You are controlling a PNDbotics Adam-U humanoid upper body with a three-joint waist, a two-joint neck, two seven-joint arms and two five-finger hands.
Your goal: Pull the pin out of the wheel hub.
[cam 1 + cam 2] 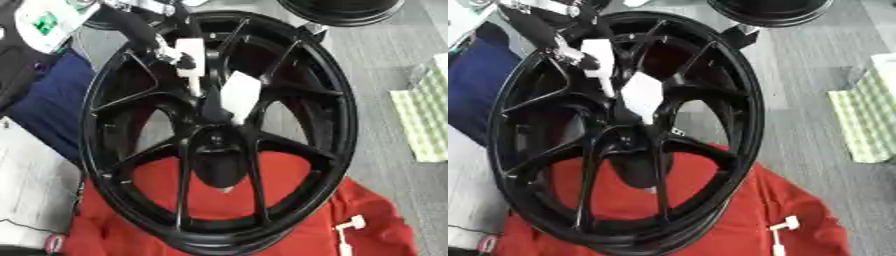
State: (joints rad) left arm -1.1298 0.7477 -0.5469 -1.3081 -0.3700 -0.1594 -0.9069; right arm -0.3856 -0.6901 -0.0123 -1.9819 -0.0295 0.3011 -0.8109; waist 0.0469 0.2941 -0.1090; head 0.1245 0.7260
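A black spoked wheel (pixel 332 100) lies tilted on a red cloth (pixel 385 220). Its dark hub (pixel 214 117) is at the middle. My left arm reaches in from the upper left, and my left hand (pixel 166 47) hangs over the spokes just above the hub. Its dark fingers are open at the head of a white pin (pixel 191 57), whose thin stem points down toward the hub. A white wedge-shaped piece (pixel 241 95) sits right beside it over the hub; I cannot make out what it is. Another white T-shaped pin (pixel 347 231) lies loose on the cloth at lower right. My right hand does not show.
A second black wheel (pixel 341 12) stands at the top edge. A green-and-white checked pad (pixel 424 120) lies on the grey floor at right. Blue fabric (pixel 52 100) and a white sheet (pixel 31 185) border the wheel on the left.
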